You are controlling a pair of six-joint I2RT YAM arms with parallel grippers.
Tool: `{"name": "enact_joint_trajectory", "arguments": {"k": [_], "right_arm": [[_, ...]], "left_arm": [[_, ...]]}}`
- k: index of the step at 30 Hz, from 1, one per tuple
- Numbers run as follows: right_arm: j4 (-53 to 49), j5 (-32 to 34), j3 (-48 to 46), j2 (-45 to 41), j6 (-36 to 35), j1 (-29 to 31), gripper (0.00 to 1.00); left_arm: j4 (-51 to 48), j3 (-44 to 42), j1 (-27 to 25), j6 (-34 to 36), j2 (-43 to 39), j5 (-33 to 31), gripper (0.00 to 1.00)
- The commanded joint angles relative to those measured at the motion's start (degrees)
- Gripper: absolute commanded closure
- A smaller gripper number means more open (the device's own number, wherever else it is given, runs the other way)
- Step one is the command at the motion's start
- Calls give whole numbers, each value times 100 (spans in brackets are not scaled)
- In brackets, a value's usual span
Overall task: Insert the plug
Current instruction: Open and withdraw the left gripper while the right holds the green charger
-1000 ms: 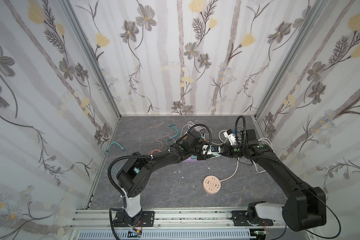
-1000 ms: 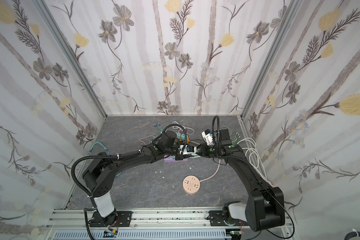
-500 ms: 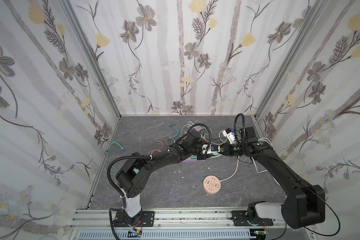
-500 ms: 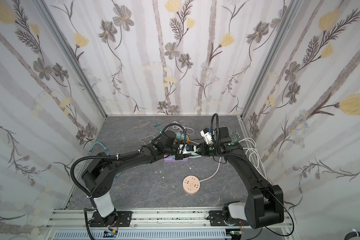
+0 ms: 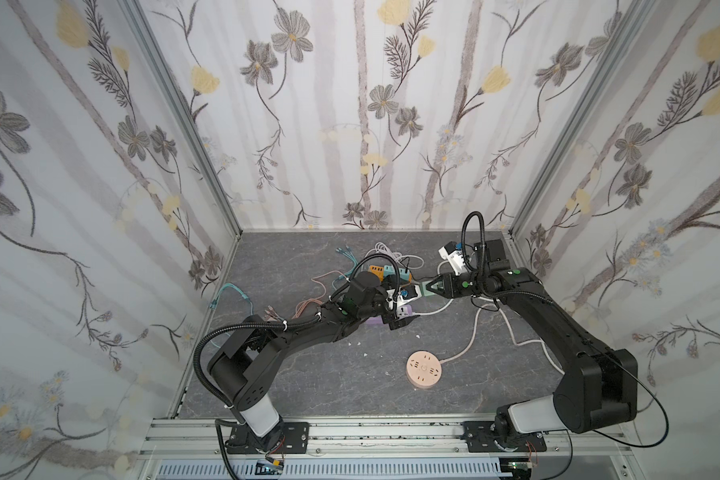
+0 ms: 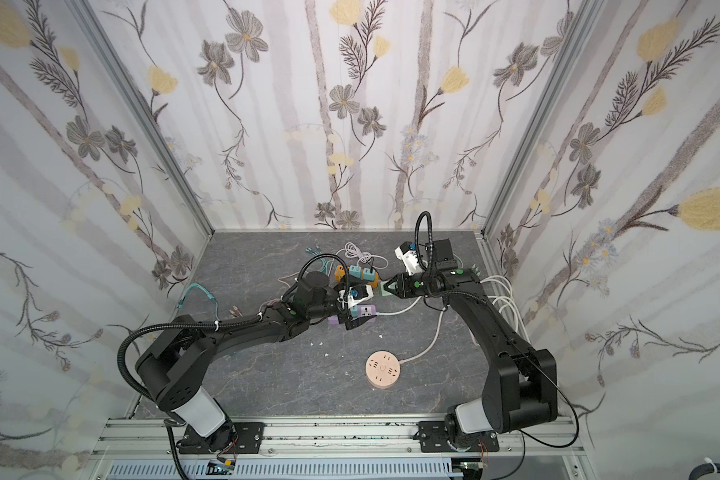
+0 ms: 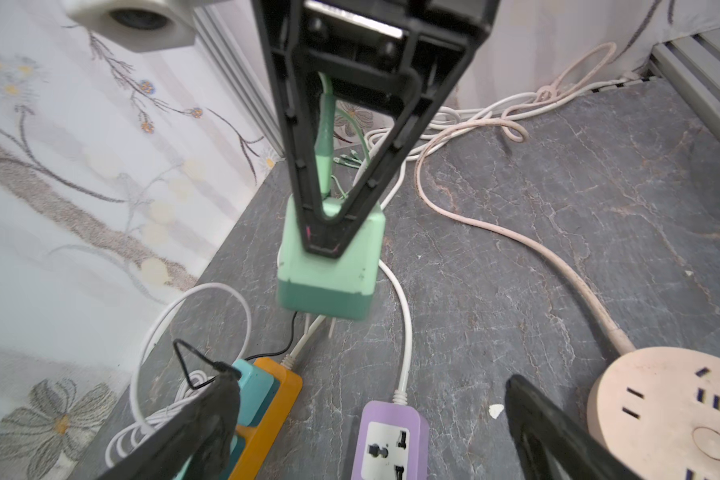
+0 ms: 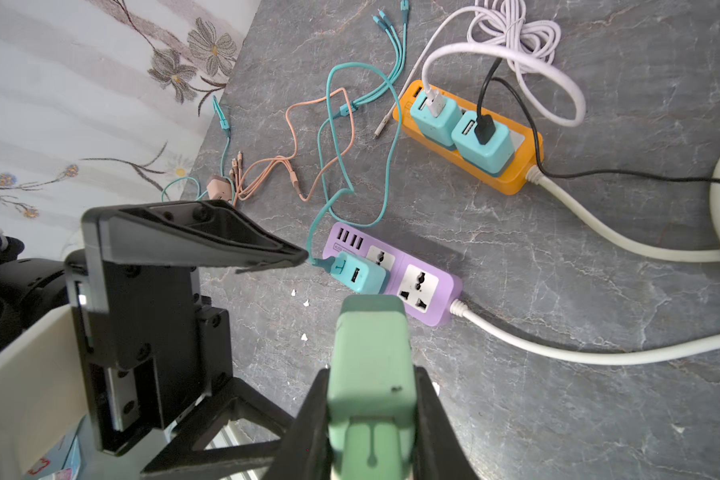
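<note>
The plug (image 8: 371, 353) is a mint-green charger cube with a green cable. My right gripper (image 8: 371, 374) is shut on its sides and holds it in the air, prongs down, in the left wrist view (image 7: 329, 257). A purple power strip (image 8: 416, 282) lies on the floor just beyond it. A teal charger (image 8: 358, 274) sits in one of its sockets and the socket beside it is free. My left gripper (image 7: 371, 386) hangs wide open over the purple strip (image 7: 391, 440), holding nothing. In both top views the plug (image 5: 426, 289) (image 6: 385, 289) is between the two grippers.
An orange power strip (image 8: 512, 174) with two teal chargers lies behind the purple one. A round peach socket (image 5: 424, 369) rests near the front. Loose teal, pink and white cables (image 8: 337, 137) are strewn over the grey floor. Papered walls close in three sides.
My left gripper's jaws have spread wide apart. My right gripper stays closed on the green plug at about the same place.
</note>
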Motion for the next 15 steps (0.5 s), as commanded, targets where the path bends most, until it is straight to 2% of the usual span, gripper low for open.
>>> {"name": "enact_joint_trajectory", "arguments": {"k": [1,4,8,11,15], "right_arm": [[140,178,195,259,-591,86,100],[17,492,360,409,-1064,187,100],[-280,810,594,593,-1803,289,100],[-534,801,748,733,-2343,319,100],[-1268,659,1086,1045,-3471,408,100]], "left_arm": [[1157,-333,68,-546,-214,-753,0],[1738,-637,96,-772,-349,-1471,0],[2479,-1021,148,-892,-517,-2037,0],[2996,-1254,180,-921,-572,-2498,0],[3920,-1558,193,-915,-608,-3074,0]]}}
